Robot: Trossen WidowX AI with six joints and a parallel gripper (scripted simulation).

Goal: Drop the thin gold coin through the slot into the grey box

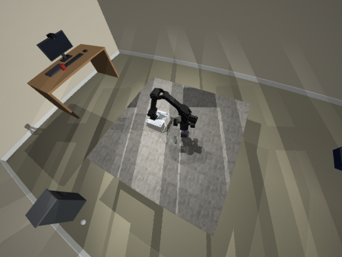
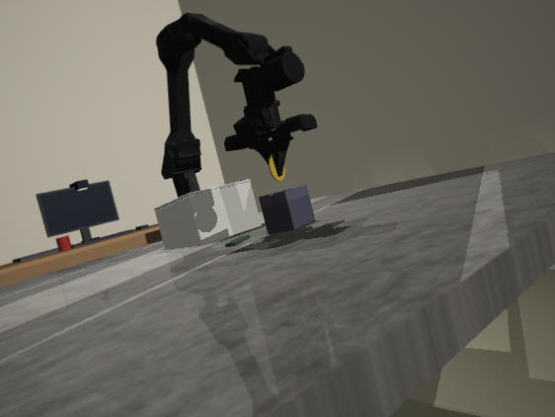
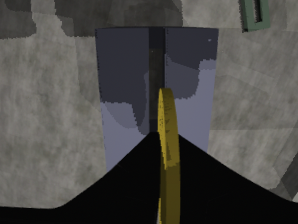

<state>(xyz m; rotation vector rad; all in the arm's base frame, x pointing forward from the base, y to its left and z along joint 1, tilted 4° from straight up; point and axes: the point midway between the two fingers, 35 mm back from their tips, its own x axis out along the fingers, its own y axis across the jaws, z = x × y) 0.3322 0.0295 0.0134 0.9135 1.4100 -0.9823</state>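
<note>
The gold coin is on edge between my fingertips, its lower part sticking out below them. My gripper is shut on it, above the grey box. The closed grey box stands just below, with a visible gap under the coin. In the wrist view its dark slot runs up and down, and the coin's far end overlaps the slot's right edge, roughly parallel to it. The dark-green holder is empty, beside the box.
A white box-shaped base carries the arm and stands close to the grey box. The grey mottled surface lies under everything. A desk with a monitor stands far off.
</note>
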